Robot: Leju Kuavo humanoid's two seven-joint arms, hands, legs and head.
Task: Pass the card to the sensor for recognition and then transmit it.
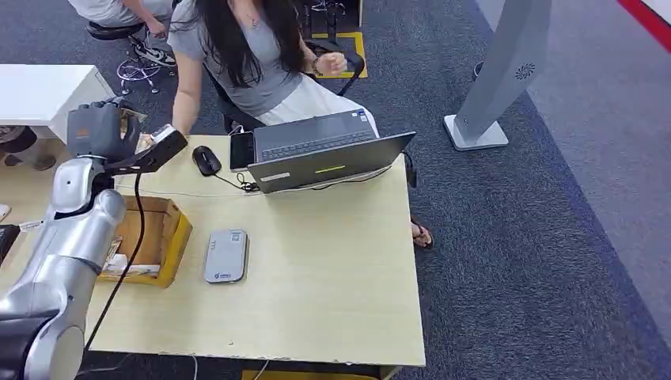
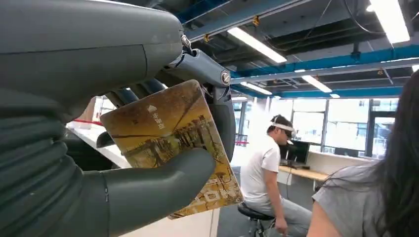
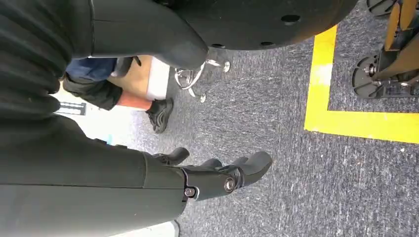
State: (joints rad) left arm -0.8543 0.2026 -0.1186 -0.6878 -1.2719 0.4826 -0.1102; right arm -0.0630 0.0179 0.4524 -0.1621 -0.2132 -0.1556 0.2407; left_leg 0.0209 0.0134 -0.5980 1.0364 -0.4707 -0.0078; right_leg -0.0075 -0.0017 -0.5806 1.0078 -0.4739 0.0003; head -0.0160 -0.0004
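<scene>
My left hand (image 2: 123, 148) holds the card (image 2: 173, 148), a golden-brown card with a printed picture, pinched between my thick grey thumb across its face and my darker fingers (image 2: 217, 103) behind it. In the head view that same hand (image 1: 99, 131) is raised over the far left corner of the table (image 1: 332, 277), near the arm of a person (image 1: 245, 55) in a grey top who sits at the table's far edge. The card itself I cannot make out from the head view. The sensor (image 1: 226, 256), a flat grey reader, lies on the table toward its left side, just beside a yellow-walled cardboard box (image 1: 162, 237) that sits at the left edge, and well apart from my raised hand. Along the far edge stand an open grey laptop (image 1: 328, 150), a phone (image 1: 241, 150) just beside it and a black mouse (image 1: 206, 161) with its cable trailing across the wood. My right hand (image 3: 207, 173) hangs over grey carpet (image 3: 276, 98) marked with yellow tape (image 3: 346, 118); it holds nothing, its dark fingers stretched forward and slightly apart. In the left wrist view a second person (image 2: 267, 173) in a white shirt sits on a stool farther off.
</scene>
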